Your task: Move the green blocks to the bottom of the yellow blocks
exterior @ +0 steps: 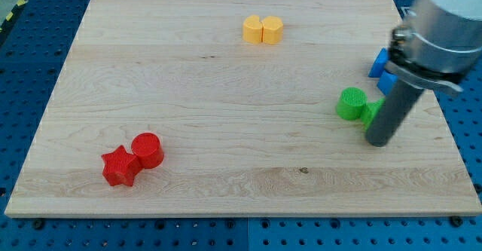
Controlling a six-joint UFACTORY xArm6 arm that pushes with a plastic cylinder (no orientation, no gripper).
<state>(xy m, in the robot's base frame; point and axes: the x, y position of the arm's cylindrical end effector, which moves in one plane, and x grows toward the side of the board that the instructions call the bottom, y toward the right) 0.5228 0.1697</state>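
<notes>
Two yellow blocks [263, 30] sit touching each other near the view's top, a little right of centre; the right one looks hexagonal. A green cylinder [350, 102] lies at the right of the board, with a second green block [370, 112] touching its right side, partly hidden by the rod, so its shape is unclear. My tip [379, 142] rests on the board just right of and below the green blocks, against the hidden one.
Blue blocks [382, 68] lie at the right, partly hidden behind the arm. A red star [120, 166] and a red cylinder [147, 149] sit touching at the lower left. The wooden board [226, 130] lies on a blue perforated table.
</notes>
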